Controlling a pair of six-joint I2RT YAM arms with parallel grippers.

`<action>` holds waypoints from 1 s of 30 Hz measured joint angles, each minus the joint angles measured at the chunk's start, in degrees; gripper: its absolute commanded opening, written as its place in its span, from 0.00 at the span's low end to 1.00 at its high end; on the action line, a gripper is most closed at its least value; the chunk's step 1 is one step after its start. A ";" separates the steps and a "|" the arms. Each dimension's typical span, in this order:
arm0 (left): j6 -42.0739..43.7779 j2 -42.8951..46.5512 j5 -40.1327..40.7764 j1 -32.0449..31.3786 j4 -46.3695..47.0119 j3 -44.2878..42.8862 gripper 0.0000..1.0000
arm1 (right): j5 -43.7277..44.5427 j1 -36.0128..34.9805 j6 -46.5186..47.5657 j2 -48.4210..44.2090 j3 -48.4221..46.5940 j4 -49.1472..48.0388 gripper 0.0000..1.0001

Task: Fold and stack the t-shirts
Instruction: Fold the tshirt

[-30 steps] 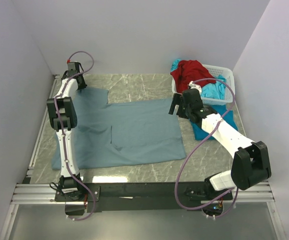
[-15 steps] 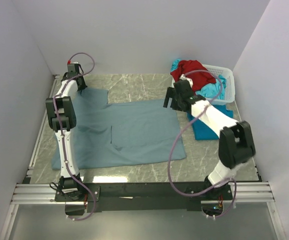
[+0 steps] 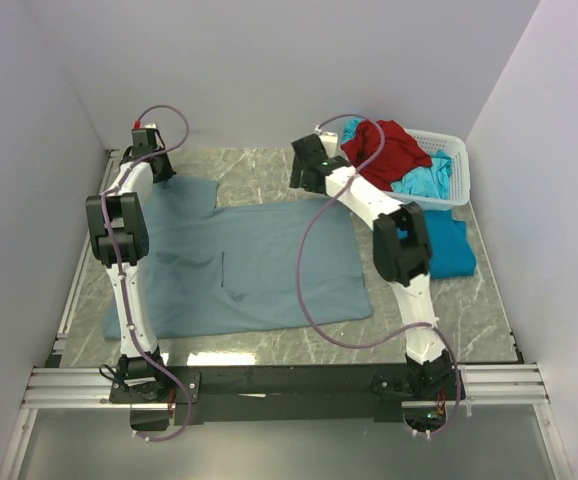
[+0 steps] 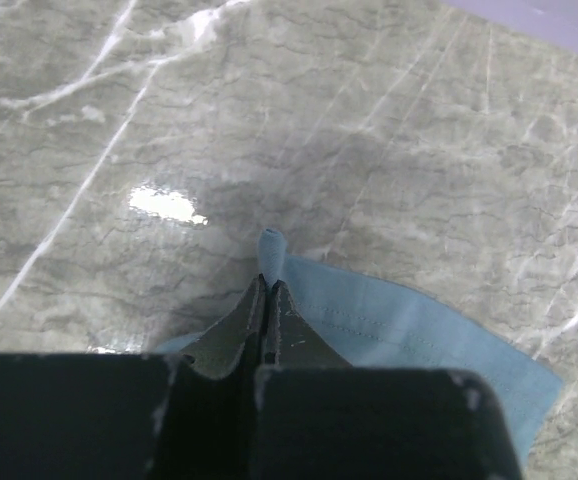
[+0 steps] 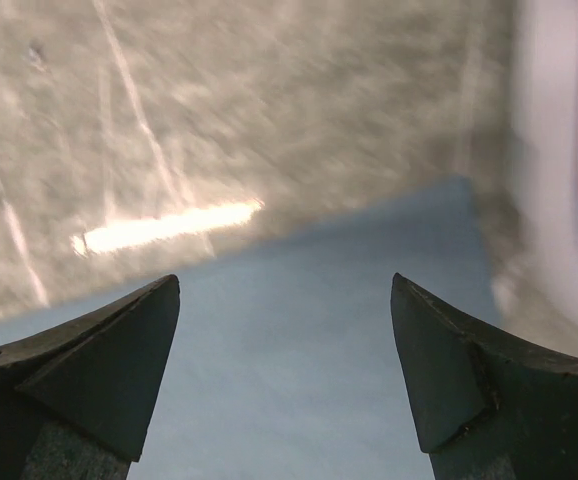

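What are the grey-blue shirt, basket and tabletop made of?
By look: grey-blue shirt, soft matte cloth, likely cotton knit, since it wrinkles and shows a stitched hem; basket, white plastic, probably moulded, with rigid lattice walls; tabletop, grey marble-look with white veins, glossy by the glare, stone or laminate unclear.

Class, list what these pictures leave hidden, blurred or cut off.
Left wrist view: most of the grey-blue shirt, hidden by the left gripper and the bottom edge.
Right wrist view: basket, motion-blurred, cut by the right edge.
Top view: flat turquoise shirt, partly behind the right arm.
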State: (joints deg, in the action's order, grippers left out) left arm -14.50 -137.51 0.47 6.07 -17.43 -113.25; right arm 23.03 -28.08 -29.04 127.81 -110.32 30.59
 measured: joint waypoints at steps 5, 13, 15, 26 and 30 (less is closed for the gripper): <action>0.00 0.17 -1.11 0.11 0.50 1.20 0.00 | 2.10 -1.01 -1.88 10.25 -14.40 5.44 0.91; 0.02 1.20 -2.49 0.66 0.98 2.71 0.00 | 2.43 -0.48 -1.62 15.58 -17.86 9.20 0.91; 0.04 1.79 -2.67 0.85 1.49 3.61 0.00 | 2.10 -0.26 -1.57 16.41 -18.91 10.43 0.87; 0.04 3.10 -3.67 1.62 2.10 4.50 0.00 | -0.28 0.00 -1.55 16.79 -19.87 17.22 0.78; 0.04 3.15 -3.72 1.62 2.14 4.63 0.00 | -0.79 0.00 -1.57 16.79 -19.71 17.81 0.69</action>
State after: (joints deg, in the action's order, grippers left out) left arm -14.46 -134.37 -3.25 7.68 -15.29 -108.62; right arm 22.24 -28.08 -30.61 144.59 -130.04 48.40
